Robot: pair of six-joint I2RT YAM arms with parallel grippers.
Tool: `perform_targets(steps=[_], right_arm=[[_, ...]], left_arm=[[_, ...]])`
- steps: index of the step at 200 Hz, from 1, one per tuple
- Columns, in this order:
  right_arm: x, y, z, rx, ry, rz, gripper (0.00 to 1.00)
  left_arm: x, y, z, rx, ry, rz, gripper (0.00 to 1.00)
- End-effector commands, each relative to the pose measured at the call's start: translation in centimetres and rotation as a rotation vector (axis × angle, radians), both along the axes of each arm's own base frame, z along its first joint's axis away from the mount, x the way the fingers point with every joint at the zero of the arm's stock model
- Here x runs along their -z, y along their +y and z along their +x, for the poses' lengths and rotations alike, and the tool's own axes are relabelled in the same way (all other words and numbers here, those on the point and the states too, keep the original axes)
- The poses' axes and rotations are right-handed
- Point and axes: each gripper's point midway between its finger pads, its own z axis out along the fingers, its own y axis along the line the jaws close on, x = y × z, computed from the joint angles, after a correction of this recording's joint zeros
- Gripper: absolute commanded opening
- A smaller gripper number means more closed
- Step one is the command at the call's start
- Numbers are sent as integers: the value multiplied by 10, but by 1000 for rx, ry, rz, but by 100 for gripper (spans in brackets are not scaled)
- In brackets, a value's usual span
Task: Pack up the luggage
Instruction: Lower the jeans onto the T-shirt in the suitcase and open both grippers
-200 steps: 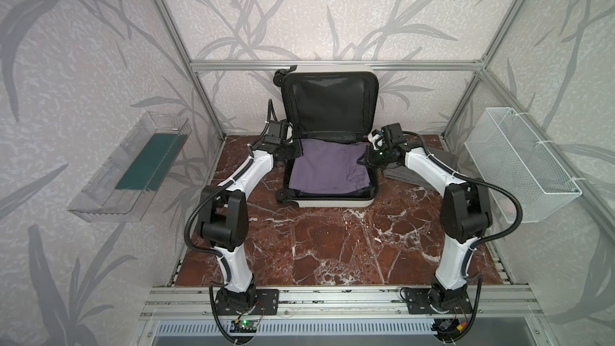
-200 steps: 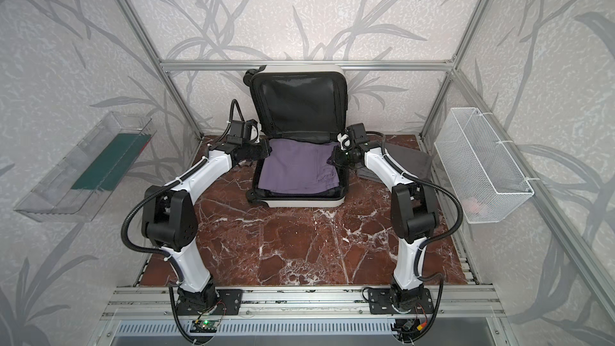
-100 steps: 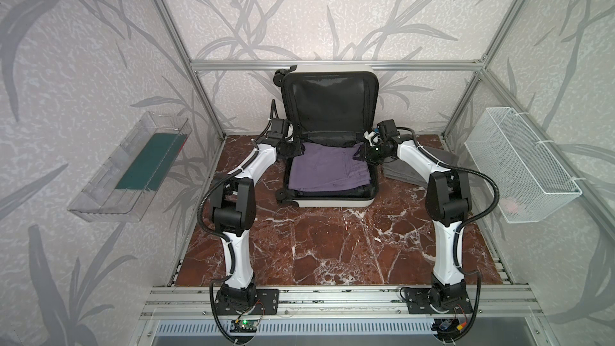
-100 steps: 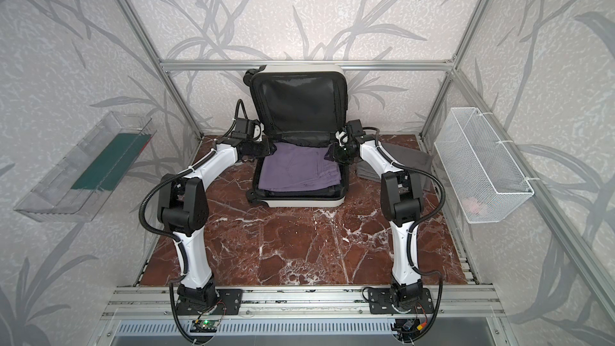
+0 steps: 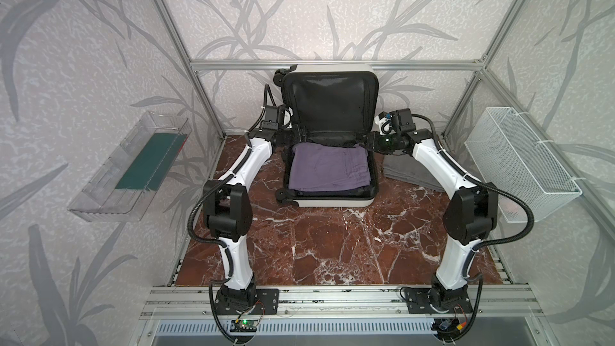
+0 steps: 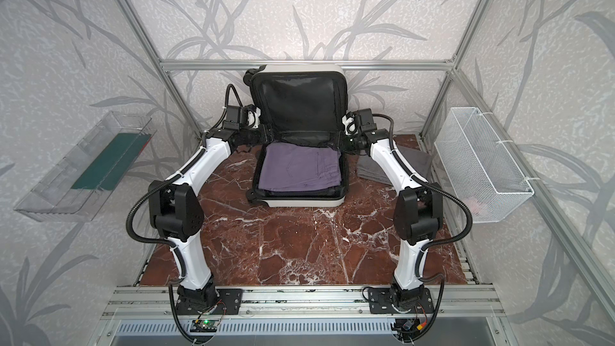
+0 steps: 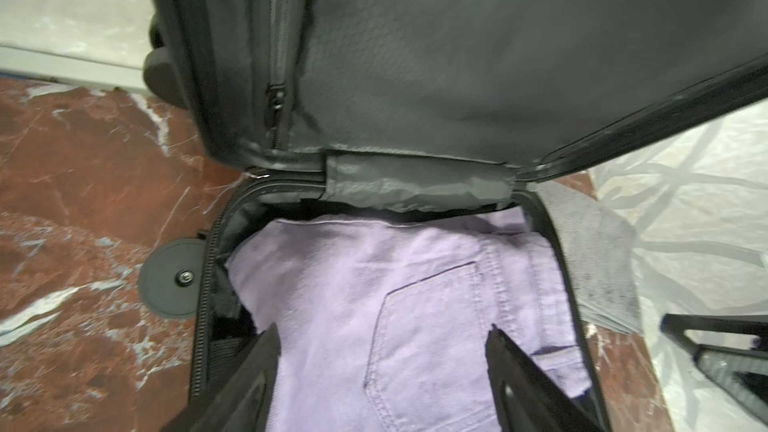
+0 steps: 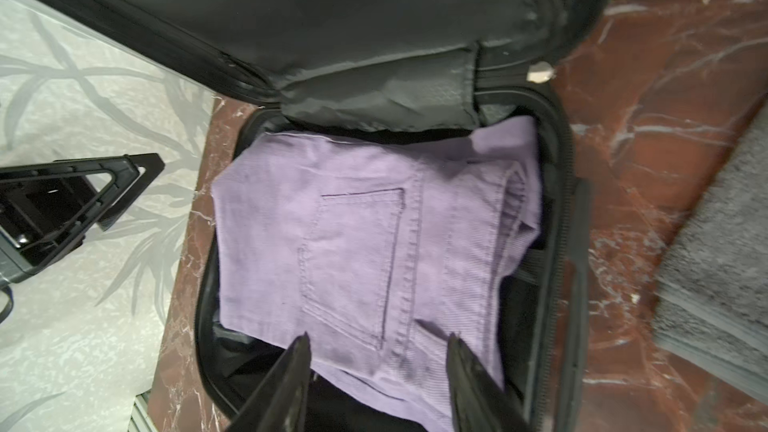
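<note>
The luggage [image 5: 332, 201] lies open at the back middle of the marble table [image 5: 332, 244], its black-lined lid [image 5: 329, 104] propped upright against the rear wall, and its lower half holds folded purple trousers [image 5: 327, 169], back pocket up, filling most of the shell. A folded grey towel [image 5: 409, 173] sits on the table just beside the luggage on its right. On the left wall a clear plastic tray [image 5: 109, 209] holds a flat dark green item [image 5: 146, 163]; on the right wall a white wire mesh basket [image 5: 532, 161] has something pale pink at its bottom, too faint to identify. The left gripper [image 7: 382, 328] hangs over the trousers at the left hinge corner, fingers spread wide and empty; the right gripper [image 8: 379, 336] hangs at the right hinge corner, parted less widely, nothing between its fingers
</note>
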Motion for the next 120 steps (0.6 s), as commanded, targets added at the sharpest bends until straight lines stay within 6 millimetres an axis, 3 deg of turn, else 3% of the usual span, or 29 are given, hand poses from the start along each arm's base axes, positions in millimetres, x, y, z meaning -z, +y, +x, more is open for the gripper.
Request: perform_targets(steps=[1,55,91,120], right_arm=[[28,20,-11,-21,53,-13,53],[92,23,-32,5,154,-43,52],[122,15,-48,28,206,-56,52],[132,11,-51,49,228,-70,52]], left_arm=[[6,-11,-7,34,27,-41,80],[66,-15,1,44,140,-29,80],[110,1,2,-11,217,70,80],[118,8,6,-25,237,131,80]])
